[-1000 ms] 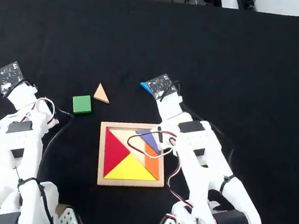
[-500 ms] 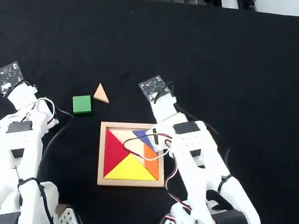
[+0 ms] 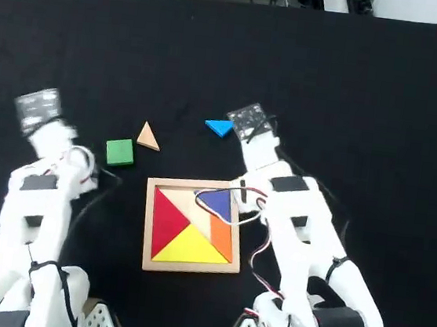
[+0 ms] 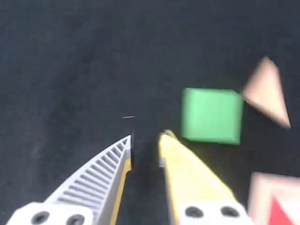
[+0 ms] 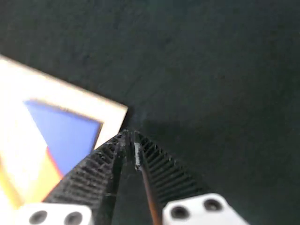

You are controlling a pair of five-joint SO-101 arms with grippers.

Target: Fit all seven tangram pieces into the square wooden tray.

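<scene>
The square wooden tray holds a red triangle, a yellow triangle, an orange piece and a dark blue triangle. Outside it lie a green square, a peach triangle and a light blue triangle. My right gripper is shut and empty, its tips just off the tray's corner beside the dark blue triangle. My left gripper is slightly open and empty, close to the green square, with the peach triangle beyond it.
The table is covered by a black cloth with wide free room at the back and on the right. The right arm leans over the tray's right edge. A tray corner shows near the left gripper.
The right arm swung left, then back right, uncovering the light blue triangle and the dark blue triangle in the tray. The left arm moved right, toward the green square.
</scene>
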